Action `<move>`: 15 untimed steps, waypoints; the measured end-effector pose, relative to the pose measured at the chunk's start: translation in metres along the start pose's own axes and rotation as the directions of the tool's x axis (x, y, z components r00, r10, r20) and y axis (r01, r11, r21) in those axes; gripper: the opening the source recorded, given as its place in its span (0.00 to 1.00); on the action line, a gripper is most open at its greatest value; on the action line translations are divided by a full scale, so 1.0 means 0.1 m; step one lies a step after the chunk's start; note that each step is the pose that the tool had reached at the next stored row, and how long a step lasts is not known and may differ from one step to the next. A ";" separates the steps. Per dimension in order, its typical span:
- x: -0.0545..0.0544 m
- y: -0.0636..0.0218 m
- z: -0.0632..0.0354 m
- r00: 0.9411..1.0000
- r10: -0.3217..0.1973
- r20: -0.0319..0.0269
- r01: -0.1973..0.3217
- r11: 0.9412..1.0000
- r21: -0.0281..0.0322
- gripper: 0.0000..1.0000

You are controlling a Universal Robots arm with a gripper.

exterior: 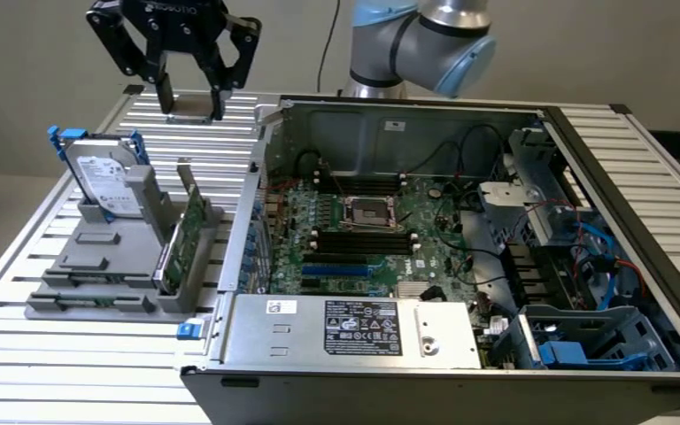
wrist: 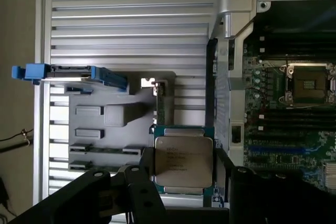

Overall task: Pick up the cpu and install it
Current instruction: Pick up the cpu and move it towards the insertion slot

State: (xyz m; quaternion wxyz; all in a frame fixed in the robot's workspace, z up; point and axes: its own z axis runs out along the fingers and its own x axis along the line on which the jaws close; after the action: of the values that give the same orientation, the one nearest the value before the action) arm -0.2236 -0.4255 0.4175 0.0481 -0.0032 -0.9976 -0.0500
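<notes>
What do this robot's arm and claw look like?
The arm is silver-grey with rounded joints capped in light blue; a thin black cable runs beside it. The gripper is black, with two hinged, grey-tipped fingers and pale lettering on its body.

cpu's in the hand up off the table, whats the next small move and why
Probably carry the cpu sideways toward the motherboard socket, staying high. The hand grips it in the air over the slatted table, on the exterior view's left of the case wall, while the empty-looking socket sits inside the case, so it likely has to clear that wall before lowering.
</notes>
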 end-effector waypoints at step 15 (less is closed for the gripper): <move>-0.70 0.205 0.116 1.000 0.000 0.000 0.000 1.000 0.001 0.55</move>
State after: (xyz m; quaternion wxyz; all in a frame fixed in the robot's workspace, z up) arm -0.1551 -0.4040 0.4014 0.0481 -0.0032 -0.9976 -0.0496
